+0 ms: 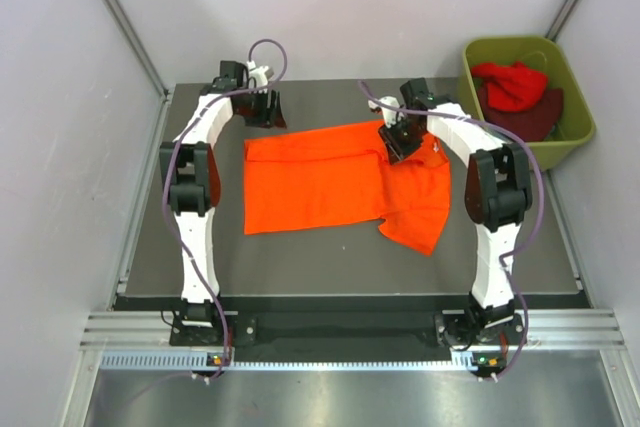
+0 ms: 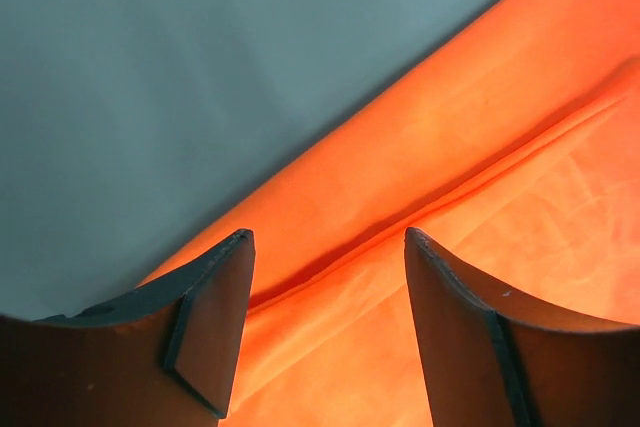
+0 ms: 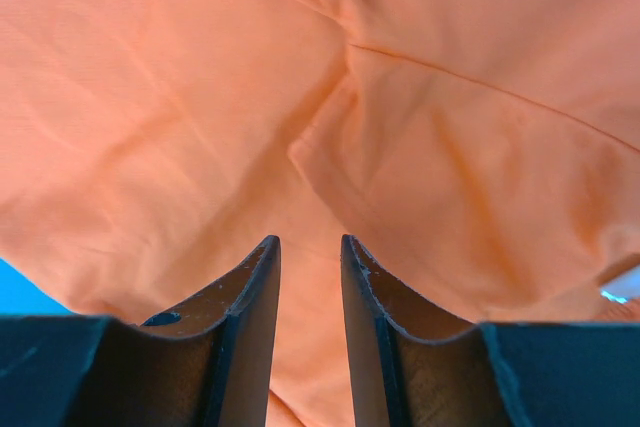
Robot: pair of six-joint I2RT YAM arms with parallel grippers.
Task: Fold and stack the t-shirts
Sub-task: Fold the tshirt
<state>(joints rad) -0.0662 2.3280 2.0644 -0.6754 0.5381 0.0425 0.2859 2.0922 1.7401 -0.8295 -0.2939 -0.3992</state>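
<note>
A bright orange t-shirt [image 1: 310, 182] lies spread on the dark table, its right part rumpled and folded over toward the front. My left gripper [image 1: 265, 109] is open just above the shirt's far left corner; in the left wrist view [image 2: 328, 237] its jaws stand wide apart over a fold of the orange cloth [image 2: 480, 147]. My right gripper [image 1: 400, 139] hovers over the shirt's far right part; in the right wrist view [image 3: 310, 239] its jaws stand a little apart, with nothing between them, over the creased cloth [image 3: 200, 97]. A red t-shirt [image 1: 512, 84] and a dark maroon one [image 1: 535, 117] lie in the tub.
The olive-green plastic tub [image 1: 578, 97] stands at the far right, on the table's corner. The dark table [image 1: 300, 257] shows bare surface in front of the shirt. Pale walls close in the left, back and right sides.
</note>
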